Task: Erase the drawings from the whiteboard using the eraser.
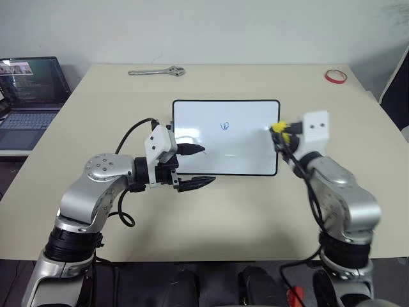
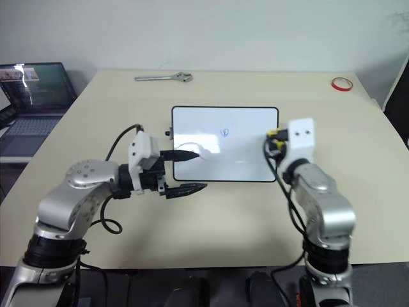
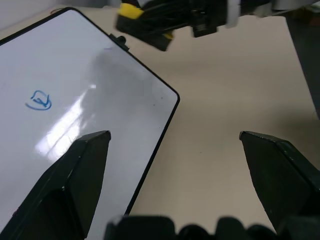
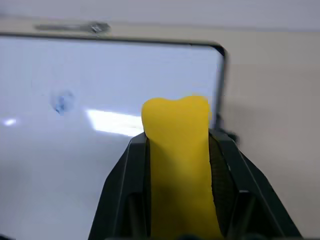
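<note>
The whiteboard (image 1: 243, 150) lies flat in the middle of the table. One small blue squiggle (image 1: 225, 126) of the drawings sits near its centre, also seen in the left wrist view as the squiggle (image 3: 39, 100). My right gripper (image 1: 280, 130) hovers at the board's right edge, shut on the yellow eraser (image 4: 177, 150), which pokes out between the fingers towards the board. My left gripper (image 1: 203, 167) is open at the board's near left corner, one finger (image 1: 192, 150) over the board and the other (image 1: 198, 183) in front of its near edge, holding nothing.
A metal wrench (image 1: 156, 71) lies at the table's far edge. A red tape ring (image 1: 335, 77) sits at the far right corner. An open laptop (image 1: 29, 89) stands on a side surface to the left. Bare tabletop (image 1: 230, 217) surrounds the board.
</note>
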Tool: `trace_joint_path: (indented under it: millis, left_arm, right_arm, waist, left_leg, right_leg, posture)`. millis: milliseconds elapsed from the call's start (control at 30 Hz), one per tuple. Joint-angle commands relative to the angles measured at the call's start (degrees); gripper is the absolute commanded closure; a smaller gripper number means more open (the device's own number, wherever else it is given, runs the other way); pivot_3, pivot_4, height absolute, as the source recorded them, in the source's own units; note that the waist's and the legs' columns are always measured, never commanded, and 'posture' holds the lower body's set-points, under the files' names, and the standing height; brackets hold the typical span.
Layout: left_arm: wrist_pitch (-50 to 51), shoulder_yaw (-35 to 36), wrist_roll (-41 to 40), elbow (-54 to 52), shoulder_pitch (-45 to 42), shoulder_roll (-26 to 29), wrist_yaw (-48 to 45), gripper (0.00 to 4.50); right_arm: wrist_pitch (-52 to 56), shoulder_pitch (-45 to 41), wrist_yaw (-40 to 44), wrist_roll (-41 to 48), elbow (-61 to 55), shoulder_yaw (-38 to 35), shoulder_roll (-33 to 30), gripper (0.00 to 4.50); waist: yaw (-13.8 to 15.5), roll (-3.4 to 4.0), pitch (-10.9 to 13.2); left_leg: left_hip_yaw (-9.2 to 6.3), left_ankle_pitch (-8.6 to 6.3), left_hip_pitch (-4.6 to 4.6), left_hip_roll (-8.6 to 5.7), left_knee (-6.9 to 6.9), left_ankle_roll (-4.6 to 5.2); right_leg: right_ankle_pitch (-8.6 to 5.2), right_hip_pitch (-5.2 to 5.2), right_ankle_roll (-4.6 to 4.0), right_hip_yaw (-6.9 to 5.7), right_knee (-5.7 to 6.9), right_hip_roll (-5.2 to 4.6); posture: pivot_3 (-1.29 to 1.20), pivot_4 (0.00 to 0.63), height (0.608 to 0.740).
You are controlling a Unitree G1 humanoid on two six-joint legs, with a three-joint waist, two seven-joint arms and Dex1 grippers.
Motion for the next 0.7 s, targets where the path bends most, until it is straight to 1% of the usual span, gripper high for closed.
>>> trace_joint_path:
  millis: [33, 167, 300, 500, 700]
  left_arm:
    - [-1.4, 0.0, -0.2, -0.3, -1.8, 0.2, -0.9, 0.00]
    - [-1.9, -0.3, 0.1, 0.3, -2.3, 0.1, -1.3, 0.00]
    - [-1.7, -0.2, 0.1, -0.1, -2.0, 0.1, -1.2, 0.00]
    - [-1.5, 0.1, -0.1, -0.5, -1.8, 0.1, -0.8, 0.00]
    - [-1.4, 0.2, -0.2, -0.7, -1.7, 0.2, -0.6, 0.00]
  right_arm:
    - [-6.5, -3.1, -1.9, -1.7, 5.4, 0.6, 0.9, 3.32]
    - [-13.9, -5.5, -3.2, -3.8, 14.3, 0.8, 0.2, 3.32]
    - [-18.9, -5.5, -4.5, -5.1, 21.3, -0.7, -1.6, 3.32]
    - [-18.9, -1.9, -3.9, -4.6, 22.3, -0.3, -1.9, 3.33]
    - [-14.5, 1.8, -0.2, -4.6, 18.6, 4.0, -3.4, 3.33]
  waist:
    - [0.3, 0.00, 0.0]
    - [0.4, 0.00, 0.0]
    - [0.2, 0.00, 0.0]
    - [0.1, -0.01, 0.0]
    - [0.0, -0.04, 0.0]
  left_leg:
    - [-0.02, 0.00, -0.02, -0.02, 0.00, 0.00]
    - [0.01, 0.00, -0.06, -0.06, 0.01, 0.00]
    - [0.00, 0.00, -0.05, -0.02, -0.02, 0.00]
    - [0.01, 0.00, -0.02, 0.00, -0.01, 0.01]
    - [0.02, 0.00, 0.07, 0.00, 0.04, 0.01]
  right_leg:
    - [0.00, 0.01, 0.00, -0.02, -0.04, 0.00]
    - [0.00, 0.01, 0.00, -0.03, -0.12, -0.03]
    - [0.00, -0.01, 0.00, -0.03, -0.10, -0.03]
    - [0.00, 0.01, 0.00, 0.00, -0.06, -0.03]
    - [0.00, 0.07, 0.00, 0.03, 0.06, -0.03]
  posture:
    - [0.00, 0.150, 0.740]
    - [0.00, 0.150, 0.740]
    - [0.00, 0.150, 0.740]
    - [0.00, 0.150, 0.740]
    - [0.00, 0.150, 0.740]
